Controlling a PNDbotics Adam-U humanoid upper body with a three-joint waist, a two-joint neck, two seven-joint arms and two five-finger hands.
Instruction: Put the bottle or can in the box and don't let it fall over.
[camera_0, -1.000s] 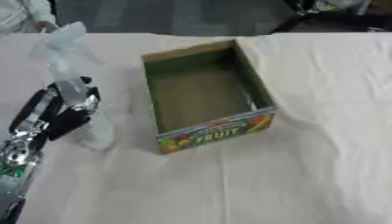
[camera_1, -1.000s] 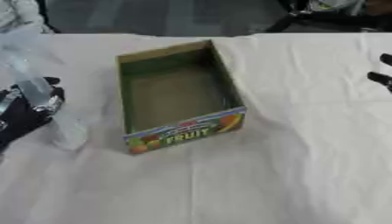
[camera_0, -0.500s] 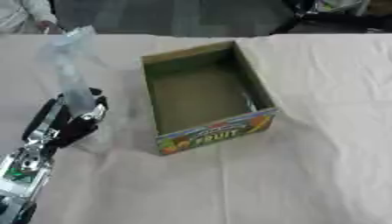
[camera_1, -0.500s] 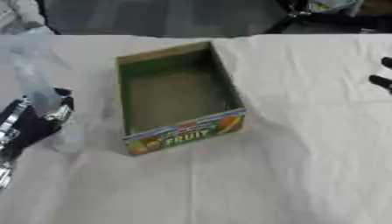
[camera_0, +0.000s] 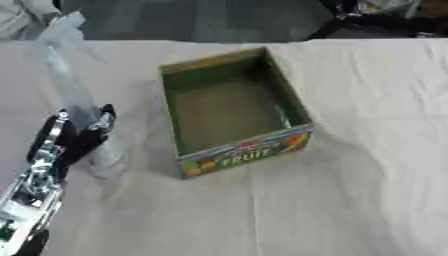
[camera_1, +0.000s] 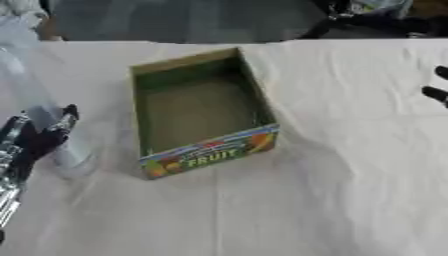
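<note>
Left hand (camera_0: 74, 137) in from the lower left, fingers and thumb curled round the lower part of a clear plastic bottle (camera_0: 74, 95). Bottle standing on the white tablecloth (camera_0: 350, 165), just left of the box, leaning a little toward the far left, pale cap end up near the far table edge. Gripped low on the body, probably because that is where the hand reached it from the side; with so much bottle above the hold, likely to sway on the lift. Not in the box yet.

Just right of the bottle, apart from it: open cardboard fruit box (camera_0: 234, 156), green inside, bare floor, "FRUIT" printed on the near wall. Set askew, long side running away from the robot, so plenty of floor for a base to land on.

Right hand (camera_1: 436, 90) only a sliver of dark fingers at the right edge in the right eye view, well away from the work; curled or straight, cannot tell.

Next, by the look of it: up, across the near-left wall, down upright.
</note>
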